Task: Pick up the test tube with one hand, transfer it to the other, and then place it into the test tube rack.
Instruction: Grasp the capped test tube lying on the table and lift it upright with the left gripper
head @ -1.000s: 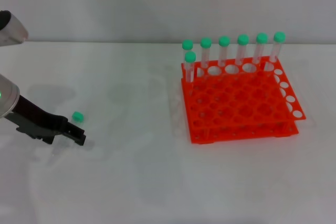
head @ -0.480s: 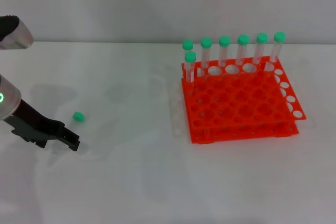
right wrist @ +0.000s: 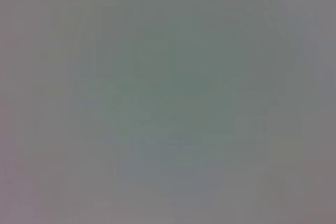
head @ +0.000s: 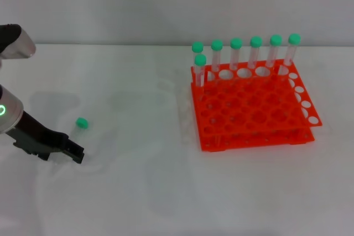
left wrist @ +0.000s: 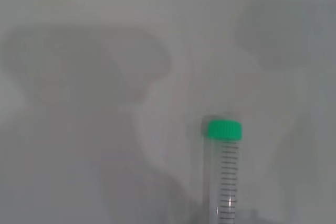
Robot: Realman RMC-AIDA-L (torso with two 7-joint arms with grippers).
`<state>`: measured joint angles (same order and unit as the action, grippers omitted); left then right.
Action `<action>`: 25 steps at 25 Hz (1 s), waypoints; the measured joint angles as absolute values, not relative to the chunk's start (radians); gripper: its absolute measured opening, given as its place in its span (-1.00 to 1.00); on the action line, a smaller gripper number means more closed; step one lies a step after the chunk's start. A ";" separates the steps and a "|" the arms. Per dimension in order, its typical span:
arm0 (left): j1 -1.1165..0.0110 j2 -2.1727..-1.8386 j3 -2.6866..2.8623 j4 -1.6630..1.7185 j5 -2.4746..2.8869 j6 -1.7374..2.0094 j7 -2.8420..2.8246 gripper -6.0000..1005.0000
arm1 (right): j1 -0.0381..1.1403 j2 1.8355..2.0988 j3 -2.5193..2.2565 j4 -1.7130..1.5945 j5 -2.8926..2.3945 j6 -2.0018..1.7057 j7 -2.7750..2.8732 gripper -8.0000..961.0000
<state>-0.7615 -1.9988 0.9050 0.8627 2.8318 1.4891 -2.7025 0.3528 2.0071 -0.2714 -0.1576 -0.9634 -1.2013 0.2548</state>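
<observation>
Although the left gripper point(head: 74, 153) is showing at the left edge of the head view, only its black body and blunt tip are coming into sight, so I cannot tell how its jaws are standing. Its thick silver-grey forearm, carrying a small green light, is running off the frame's left side. Just beyond the tip, a little farther from the robot, the test tube's cap is lying on the white table point(head: 138, 192), the body running back under the gripper's fingers. From the head only its round green cap is reading clearly; the clear body is all but vanishing against the pale surface. The left wrist view is giving more: the test tube point(left wrist: 224, 171) is appearing as a slim transparent cylinder with fine black graduation marks and a ridged green screw cap, while its conical end is being cut off by the picture's edge.

Well apart, on the robot's right side of the table, the test tube rack point(head: 251, 109) is sitting: bright orange-red plastic, two tiers, a grid of round holes. Seven green-capped tubes point(head: 255, 53) are standing upright along its far rows.

Nothing recognisable is showing in the right wrist view, only a blank grey field, and the right gripper is not appearing anywhere.
</observation>
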 joint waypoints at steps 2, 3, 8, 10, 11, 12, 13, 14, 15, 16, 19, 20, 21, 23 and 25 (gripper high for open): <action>-0.761 -1.999 0.905 0.855 2.832 1.486 -2.702 0.65 | 0.353 2.007 -0.271 -0.158 -0.963 -1.201 0.256 0.83; -0.761 -1.999 0.905 0.855 2.832 1.486 -2.702 0.64 | 0.353 2.008 -0.271 -0.158 -0.963 -1.201 0.257 0.83; -0.762 -1.998 0.905 0.853 2.832 1.476 -2.701 0.58 | 0.353 2.008 -0.271 -0.158 -0.956 -1.201 0.257 0.83; -0.761 -1.997 0.905 0.852 2.832 1.474 -2.700 0.55 | 0.354 2.008 -0.271 -0.158 -0.956 -1.201 0.257 0.83; -0.761 -1.994 0.905 0.850 2.832 1.474 -2.700 0.54 | 0.354 2.008 -0.271 -0.158 -0.956 -1.201 0.257 0.83; -0.761 -1.994 0.905 0.850 2.832 1.474 -2.700 0.46 | 0.355 2.008 -0.271 -0.158 -0.956 -1.201 0.258 0.83; -0.761 -1.993 0.905 0.848 2.832 1.474 -2.700 0.37 | 0.355 2.008 -0.271 -0.158 -0.956 -1.201 0.258 0.83; -0.761 -1.992 0.905 0.846 2.832 1.473 -2.700 0.29 | 0.356 2.008 -0.271 -0.158 -0.956 -1.201 0.259 0.83; -0.761 -1.992 0.906 0.842 2.832 1.473 -2.700 0.21 | 0.357 2.008 -0.271 -0.158 -0.956 -1.201 0.259 0.83; -0.761 -1.990 0.915 0.836 2.832 1.471 -2.700 0.13 | 0.358 2.008 -0.271 -0.158 -0.956 -1.201 0.259 0.83; -0.761 -1.990 0.925 0.835 2.832 1.469 -2.700 0.02 | 0.359 2.008 -0.271 -0.158 -0.956 -1.201 0.259 0.83; -0.761 -1.990 0.930 0.835 2.832 1.466 -2.700 -0.02 | 0.359 2.008 -0.271 -0.158 -0.956 -1.201 0.259 0.83; -0.761 -1.990 0.931 0.835 2.832 1.464 -2.700 -0.06 | 0.360 2.008 -0.272 -0.157 -0.956 -1.201 0.259 0.83; -0.761 -1.989 0.933 0.835 2.832 1.462 -2.700 -0.11 | 0.361 2.008 -0.272 -0.157 -0.956 -1.201 0.259 0.83; -0.761 -1.988 0.938 0.835 2.832 1.461 -2.700 -0.15 | 0.362 2.008 -0.273 -0.156 -0.956 -1.201 0.259 0.83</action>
<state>-0.7608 -1.9882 0.9379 0.8351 2.8315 1.4610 -2.6998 0.3616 2.0079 -0.2725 -0.1565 -0.9556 -1.2010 0.2593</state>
